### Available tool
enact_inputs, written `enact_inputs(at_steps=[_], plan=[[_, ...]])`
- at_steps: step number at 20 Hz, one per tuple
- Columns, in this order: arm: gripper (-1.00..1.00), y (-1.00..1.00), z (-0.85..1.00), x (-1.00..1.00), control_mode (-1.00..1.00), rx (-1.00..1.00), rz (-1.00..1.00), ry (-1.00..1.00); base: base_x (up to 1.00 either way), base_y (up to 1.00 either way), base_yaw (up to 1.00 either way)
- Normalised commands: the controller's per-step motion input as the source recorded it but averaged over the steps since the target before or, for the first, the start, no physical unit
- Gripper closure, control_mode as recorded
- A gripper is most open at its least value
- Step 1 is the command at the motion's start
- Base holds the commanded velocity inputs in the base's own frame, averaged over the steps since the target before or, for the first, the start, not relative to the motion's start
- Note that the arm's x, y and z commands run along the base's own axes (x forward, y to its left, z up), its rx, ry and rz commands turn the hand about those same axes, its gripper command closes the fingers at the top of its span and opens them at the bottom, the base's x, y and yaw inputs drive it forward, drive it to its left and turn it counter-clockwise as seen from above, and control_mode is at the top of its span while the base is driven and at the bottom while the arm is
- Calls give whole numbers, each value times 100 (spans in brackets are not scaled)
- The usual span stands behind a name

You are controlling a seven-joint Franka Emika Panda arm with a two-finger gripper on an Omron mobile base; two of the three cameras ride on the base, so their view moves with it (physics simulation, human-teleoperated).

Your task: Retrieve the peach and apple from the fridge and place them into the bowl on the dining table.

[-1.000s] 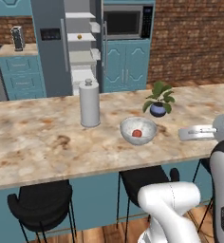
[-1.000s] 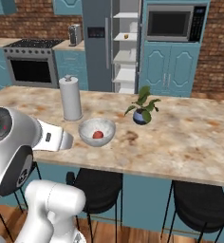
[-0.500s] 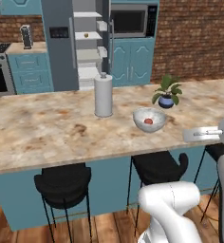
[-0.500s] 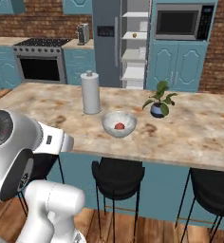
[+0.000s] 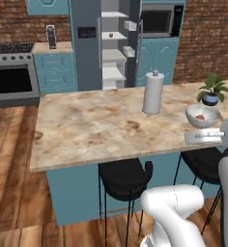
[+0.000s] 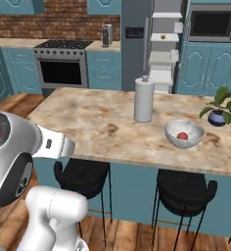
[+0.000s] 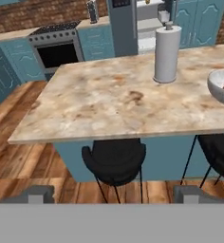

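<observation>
Pincer (image 7: pixel 112 192): fingers well apart, nothing between them, held out in front of the counter's near edge, above a black stool (image 7: pixel 115 160).

Dining counter (image 5: pixel 96 130): long island, beige-brown marbled top, teal base.

Bowl (image 6: pixel 184 133): pale speckled, standing on the counter toward its right end; one red fruit (image 6: pixel 183 136) lies inside.

White paper towel roll on a holder: upright on the counter, left of the bowl.

Potted plant (image 6: pixel 218 110): small blue pot, on the counter beyond the bowl.

Fridge (image 5: pixel 87 46): dark slate-grey, behind the counter, right door open onto white shelves; a small yellowish fruit (image 5: pixel 111 34) sits on an upper shelf.

Stove (image 6: pixel 62 68): left of the fridge.
</observation>
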Motion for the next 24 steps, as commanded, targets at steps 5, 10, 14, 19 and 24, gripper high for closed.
enact_inputs(at_steps=[5,10,14,19,24], plan=[[-100,0,0,0,100,0,0,0,0,100,0],[-100,0,0,0,100,0,0,0,0,100,0],[-100,0,0,0,100,0,0,0,0,100,0],[-100,0,0,0,100,0,0,0,0,100,0],[-100,0,0,0,100,0,0,0,6,100,0]])
